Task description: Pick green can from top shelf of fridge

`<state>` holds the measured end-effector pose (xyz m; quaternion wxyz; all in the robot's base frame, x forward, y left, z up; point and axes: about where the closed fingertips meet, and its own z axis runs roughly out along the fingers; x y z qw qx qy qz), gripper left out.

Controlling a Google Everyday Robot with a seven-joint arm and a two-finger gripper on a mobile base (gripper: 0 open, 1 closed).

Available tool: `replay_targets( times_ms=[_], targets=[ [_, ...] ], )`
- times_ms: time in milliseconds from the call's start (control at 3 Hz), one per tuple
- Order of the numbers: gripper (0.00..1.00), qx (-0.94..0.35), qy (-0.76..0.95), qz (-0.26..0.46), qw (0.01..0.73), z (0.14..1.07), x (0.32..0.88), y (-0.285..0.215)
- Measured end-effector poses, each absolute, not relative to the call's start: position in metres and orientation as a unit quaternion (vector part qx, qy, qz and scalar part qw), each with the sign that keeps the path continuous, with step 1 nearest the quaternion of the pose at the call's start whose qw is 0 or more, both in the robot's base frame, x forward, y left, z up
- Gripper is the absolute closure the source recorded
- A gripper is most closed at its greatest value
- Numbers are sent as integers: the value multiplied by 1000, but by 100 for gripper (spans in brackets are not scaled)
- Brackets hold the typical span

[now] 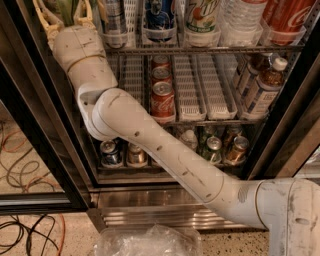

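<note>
Evidently the gripper (64,11) clasps the green can (65,6) at the upper left, just left of the top shelf (200,50) trays (the can's top is cropped). The next move calls for drawing it clear of the fridge (150,217), kept upright.

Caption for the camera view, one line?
Gripper around the green can, top shelf of the fridge.
</note>
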<state>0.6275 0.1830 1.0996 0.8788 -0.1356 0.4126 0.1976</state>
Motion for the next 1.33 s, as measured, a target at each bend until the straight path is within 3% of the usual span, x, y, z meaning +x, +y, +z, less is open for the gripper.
replay_targets(
  times_ms=[1000,1333],
  targets=[
    [100,-109,378,218,893,1110,619,183],
    [100,-106,342,226,906,1112,589,169]
  ],
)
